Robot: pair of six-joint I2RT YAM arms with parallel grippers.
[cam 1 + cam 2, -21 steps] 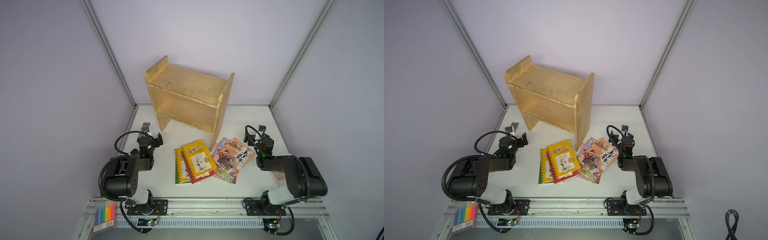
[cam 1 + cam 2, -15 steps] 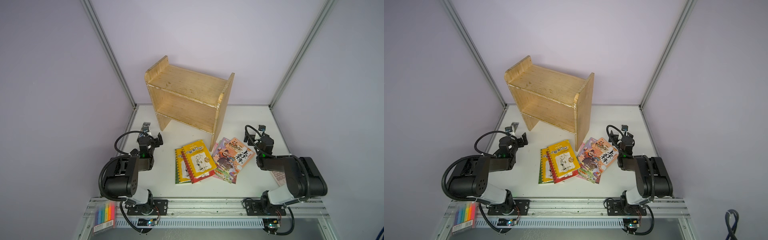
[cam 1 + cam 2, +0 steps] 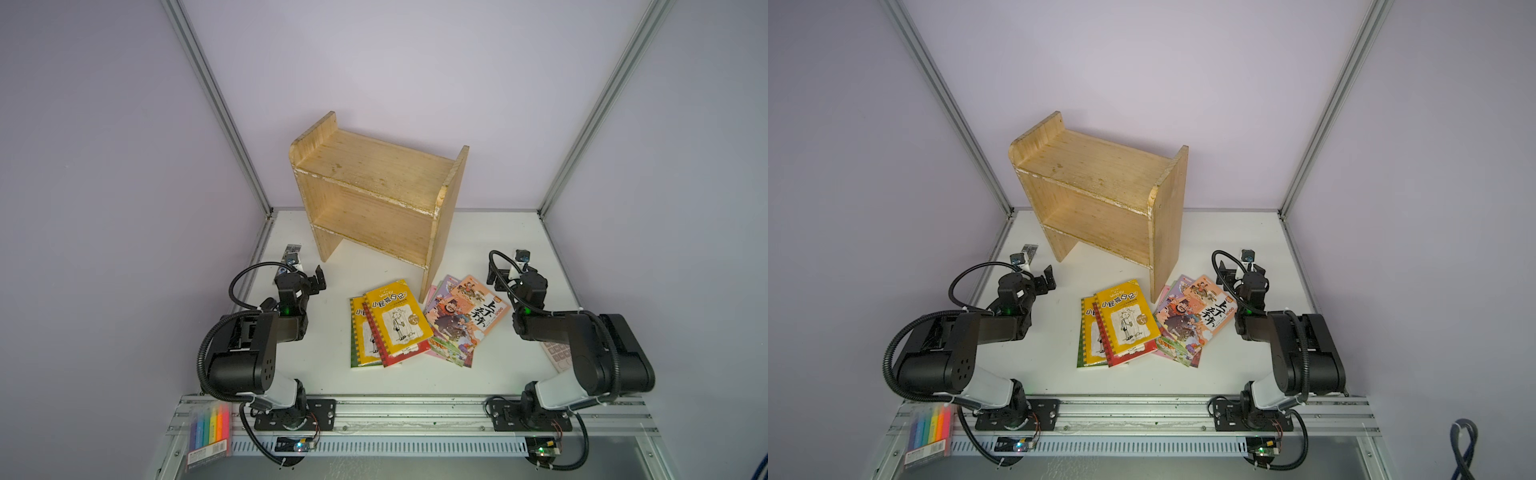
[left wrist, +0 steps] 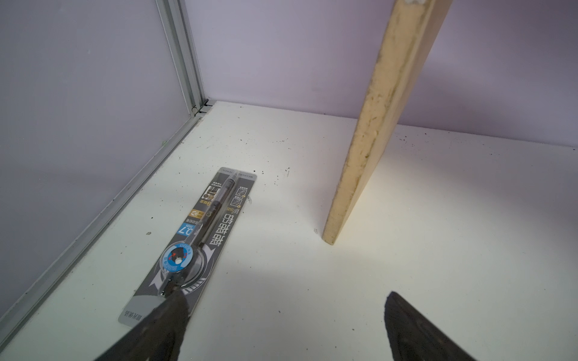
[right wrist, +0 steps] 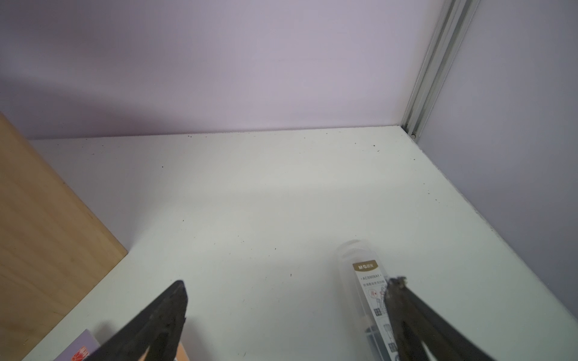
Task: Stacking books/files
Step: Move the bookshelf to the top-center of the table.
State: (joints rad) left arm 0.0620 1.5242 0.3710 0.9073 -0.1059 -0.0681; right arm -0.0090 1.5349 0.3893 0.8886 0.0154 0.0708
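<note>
At seven o'clock, a pack of highlighters (image 3: 208, 432) lies on the front rail. Your left claw (image 4: 285, 297), at nine o'clock on the white table (image 3: 332, 382), hangs with its jaws spread wide and grips nothing, one finger above a packaged pencil (image 4: 200, 231). The wooden shelf (image 3: 374, 187) stands at twelve. The books lie fanned at the table's centre in both top views: a yellow book (image 3: 399, 320) tops red and green ones, their edges meeting the cartoon books (image 3: 465, 316) at their three o'clock. Your right claw (image 5: 288, 282), at three o'clock, is likewise wide open and holds nothing, beside a clear case (image 5: 369, 290). A calculator (image 3: 557, 353) shows under that arm.
</note>
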